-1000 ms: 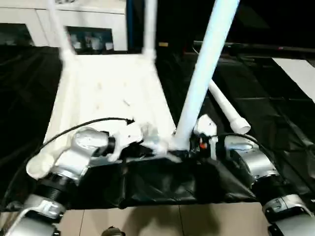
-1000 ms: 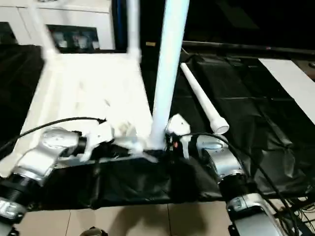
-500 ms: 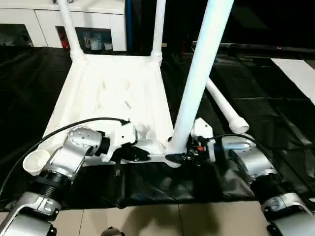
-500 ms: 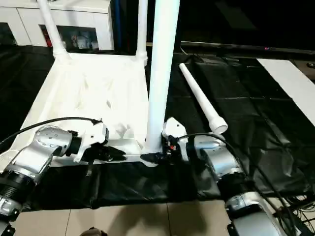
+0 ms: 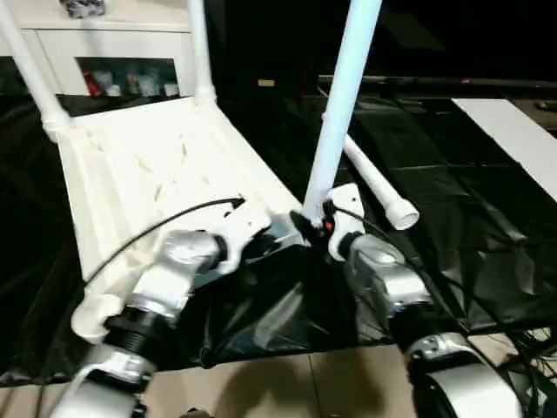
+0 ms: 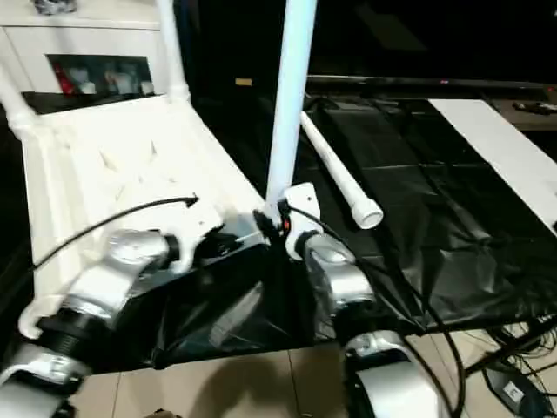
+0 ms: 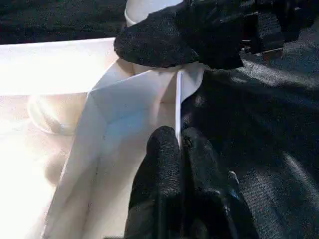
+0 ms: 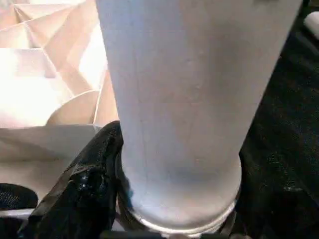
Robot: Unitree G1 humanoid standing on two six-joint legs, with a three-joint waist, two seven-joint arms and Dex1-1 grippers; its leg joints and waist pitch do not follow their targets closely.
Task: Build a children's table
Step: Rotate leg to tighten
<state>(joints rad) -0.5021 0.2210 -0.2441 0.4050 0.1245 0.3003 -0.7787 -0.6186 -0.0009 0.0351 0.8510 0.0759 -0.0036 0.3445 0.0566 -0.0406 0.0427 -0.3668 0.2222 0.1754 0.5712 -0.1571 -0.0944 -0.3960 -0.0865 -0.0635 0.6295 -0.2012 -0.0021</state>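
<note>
The white tabletop (image 5: 148, 165) lies upside down on a black cloth, ribs facing up. Two legs (image 5: 198, 48) (image 5: 30, 74) stand in its far corner sockets. A third leg (image 5: 335, 113) rises from the near right corner, leaning slightly right. My right gripper (image 5: 312, 225) is shut around that leg's base, one black finger (image 8: 84, 184) pressed against the tube (image 8: 179, 99). My left gripper (image 7: 180, 142) is shut on the tabletop's thin near rim, close beside the right one. A fourth leg (image 5: 374, 183) lies loose on the cloth to the right. The near left socket (image 5: 94, 318) has nothing in it.
The black cloth (image 5: 452, 200) covers the raised work surface under the tabletop. A white cabinet with glass doors (image 5: 113, 61) stands behind the tabletop. A pale sheet (image 5: 513, 131) lies at the far right. Bare tiles (image 5: 287, 383) and cables lie near my body.
The whole picture has swung, so the tabletop now sits further left and askew. Both grips look the same: left on the rim, right on the leg's base.
</note>
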